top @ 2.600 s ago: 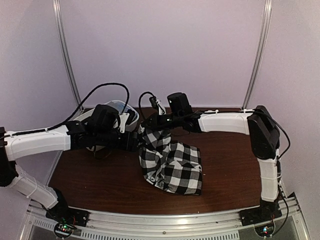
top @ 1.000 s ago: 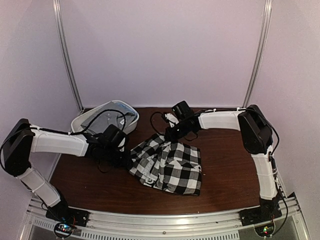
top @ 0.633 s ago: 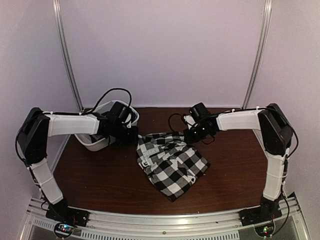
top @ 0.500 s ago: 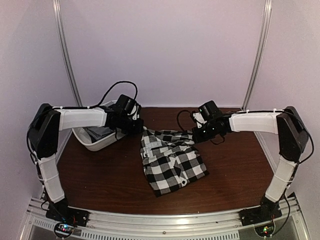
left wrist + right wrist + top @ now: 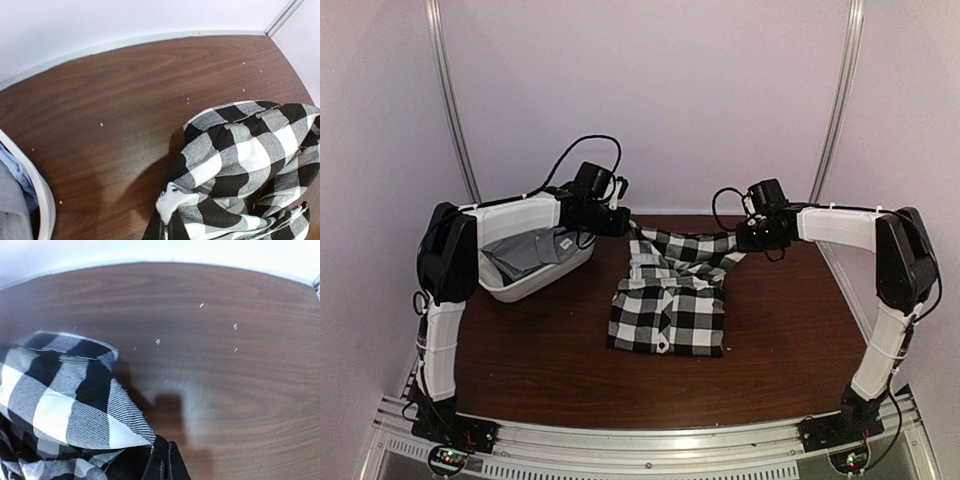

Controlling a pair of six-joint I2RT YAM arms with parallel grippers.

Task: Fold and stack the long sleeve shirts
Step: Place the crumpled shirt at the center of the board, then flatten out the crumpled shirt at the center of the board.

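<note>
Overhead: checked shirt (image 5: 670, 300) hung stretched left-to-right at far side of table (image 5: 790, 330), lower part draped toward arm bases. Left gripper (image 5: 623, 222) clenched its left top corner, right gripper (image 5: 740, 238) its right; both equally near. Grey shirt (image 5: 525, 250) lay in tub (image 5: 540, 285), further left.

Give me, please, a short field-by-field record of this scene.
checked shirt: far edge stretched between both arms, near part lying on the table
left end effector: shut on the checked shirt's far left corner
right end effector: shut on its far right corner
grey shirt: inside the white tub
white tub position: far left of the table
</note>
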